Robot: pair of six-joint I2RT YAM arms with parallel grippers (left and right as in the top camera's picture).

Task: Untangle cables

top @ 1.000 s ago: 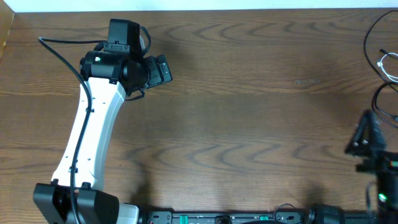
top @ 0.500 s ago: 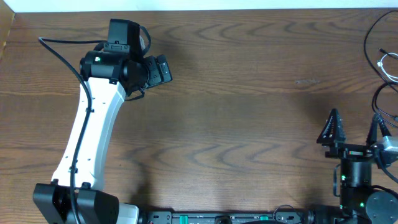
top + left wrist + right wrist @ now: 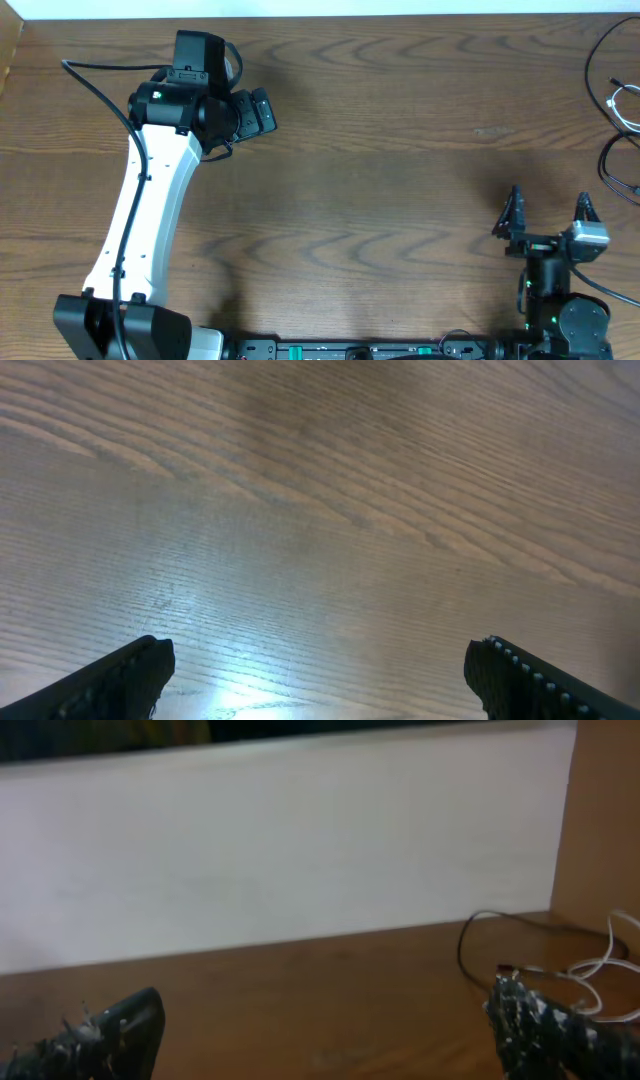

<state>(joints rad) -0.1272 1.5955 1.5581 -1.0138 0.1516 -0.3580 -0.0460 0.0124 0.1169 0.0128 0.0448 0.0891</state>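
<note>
The cables lie at the table's far right edge: a thin black cord (image 3: 597,52) looping around a white cord (image 3: 622,103), with another black loop (image 3: 612,165) just below. The right wrist view shows the black cord (image 3: 478,923) and the white cord (image 3: 606,956) ahead on the right, against a wooden wall. My right gripper (image 3: 548,210) (image 3: 322,1005) is open near the front right, left of the cords and holding nothing. My left gripper (image 3: 258,112) (image 3: 320,655) is open over bare wood left of the middle, far from the cables.
The brown wooden table (image 3: 400,150) runs between the two arms. A white wall (image 3: 280,840) backs the table's far edge. The left arm's white link (image 3: 150,210) crosses the left side. A black rail (image 3: 350,350) runs along the front edge.
My right gripper has shifted left from the right edge and turned so both open fingers point toward the table's far side. The left arm has not moved.
</note>
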